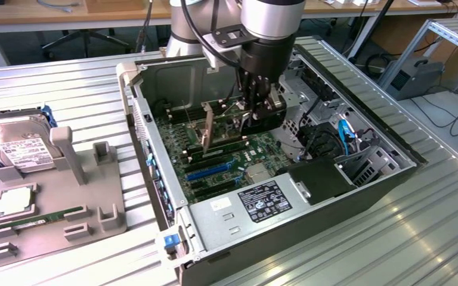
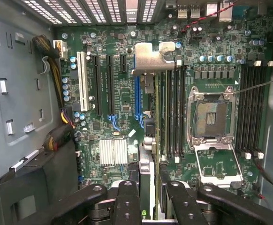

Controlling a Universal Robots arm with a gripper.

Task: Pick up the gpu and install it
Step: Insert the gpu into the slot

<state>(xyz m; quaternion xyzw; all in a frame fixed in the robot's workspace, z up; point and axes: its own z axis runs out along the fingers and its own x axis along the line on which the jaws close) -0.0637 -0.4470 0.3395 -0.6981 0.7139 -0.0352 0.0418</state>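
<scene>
The gripper [image 1: 254,116] was down inside the open computer case [image 1: 356,196], its fingers [image 2: 127,199] clenched on the gpu [image 1: 222,128], one on each face of the card. The gpu stood upright on its long edge over the motherboard [image 1: 213,170], near the middle of the case. Whether its lower edge was seated in a slot could not be told.

In the wrist view the gripper [image 2: 148,190] held the gpu [image 2: 150,57] edge-on, the card's silver end bracket at the end far from the fingers. The card ran along the motherboard [image 2: 117,93] just beside a blue expansion slot [image 2: 137,91], between that slot and a bank of memory slots [image 2: 173,112]. A white slot [image 2: 84,82], a finned heatsink [image 2: 113,151] and an open CPU socket [image 2: 211,117] were also on the board.

To the exterior view's left of the case lay a grey fixture tray [image 1: 93,208] carrying a hard drive [image 1: 18,149], a processor [image 1: 14,204] and a green memory stick [image 1: 50,215], all well apart from the gripper
</scene>
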